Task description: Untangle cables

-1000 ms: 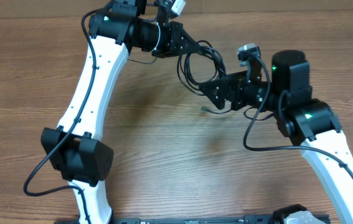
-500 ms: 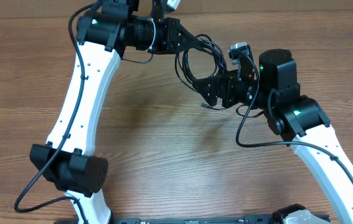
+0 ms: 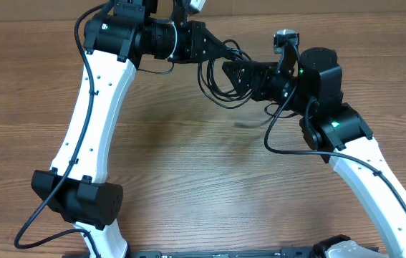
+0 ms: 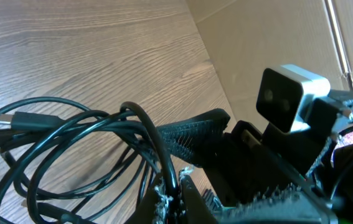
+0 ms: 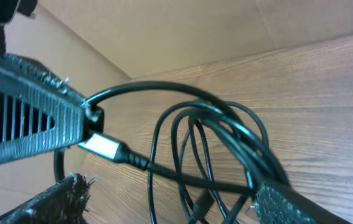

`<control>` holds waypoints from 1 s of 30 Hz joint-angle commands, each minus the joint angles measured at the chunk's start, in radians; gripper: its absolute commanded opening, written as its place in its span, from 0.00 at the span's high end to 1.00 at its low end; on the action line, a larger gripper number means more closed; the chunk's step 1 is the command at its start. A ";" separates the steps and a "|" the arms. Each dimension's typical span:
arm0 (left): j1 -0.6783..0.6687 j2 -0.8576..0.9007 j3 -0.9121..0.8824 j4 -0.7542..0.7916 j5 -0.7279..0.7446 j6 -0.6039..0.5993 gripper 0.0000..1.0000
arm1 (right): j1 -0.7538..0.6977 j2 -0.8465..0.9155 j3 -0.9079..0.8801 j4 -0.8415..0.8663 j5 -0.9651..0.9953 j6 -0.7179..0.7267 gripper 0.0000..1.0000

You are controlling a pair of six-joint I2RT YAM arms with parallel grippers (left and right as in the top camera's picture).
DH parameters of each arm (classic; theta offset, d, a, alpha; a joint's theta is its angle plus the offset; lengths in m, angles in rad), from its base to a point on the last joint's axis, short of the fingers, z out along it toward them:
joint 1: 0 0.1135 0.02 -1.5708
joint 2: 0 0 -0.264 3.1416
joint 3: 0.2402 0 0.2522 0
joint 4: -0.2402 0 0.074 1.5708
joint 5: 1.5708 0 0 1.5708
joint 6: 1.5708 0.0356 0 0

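One tangled bundle of cables hangs above the table, between two grippers. The left gripper clamps it. The right gripper gapes, loops between its fingers. At least three plugs show: one silver plug, the others black.

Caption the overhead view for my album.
Left gripper holds a bundle of thin black looped cables above the wooden table; right gripper open alongside.

The overhead camera looked down at a slant on the desk; both wrist cameras sat close, viewing the same looped cables from opposite sides.
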 commanded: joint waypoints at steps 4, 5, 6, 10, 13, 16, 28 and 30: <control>-0.008 -0.047 0.030 0.003 0.006 -0.006 0.96 | 0.009 0.031 0.023 -0.009 0.027 0.059 0.14; -0.008 -0.050 0.030 0.004 0.006 -0.006 0.96 | 0.012 0.040 0.023 -0.009 0.027 0.059 0.14; -0.008 -0.052 0.030 0.004 0.004 -0.006 0.96 | 0.015 0.048 0.023 -0.009 0.027 0.060 0.15; -0.008 -0.059 0.030 0.004 -0.023 -0.006 0.96 | 0.019 0.068 0.023 -0.009 0.028 0.077 0.15; -0.008 -0.060 0.030 0.005 -0.024 -0.006 0.96 | 0.019 0.070 0.023 -0.009 0.028 0.077 0.15; -0.006 -0.060 0.030 0.005 -0.024 -0.006 0.96 | 0.019 0.070 0.023 -0.009 0.028 0.076 0.15; 0.002 -0.061 0.032 0.008 -0.023 -0.006 0.96 | 0.017 0.069 0.023 -0.006 0.074 0.015 0.23; 0.002 -0.061 0.032 0.007 -0.020 -0.006 0.96 | 0.017 0.069 0.023 0.010 0.085 -0.034 0.27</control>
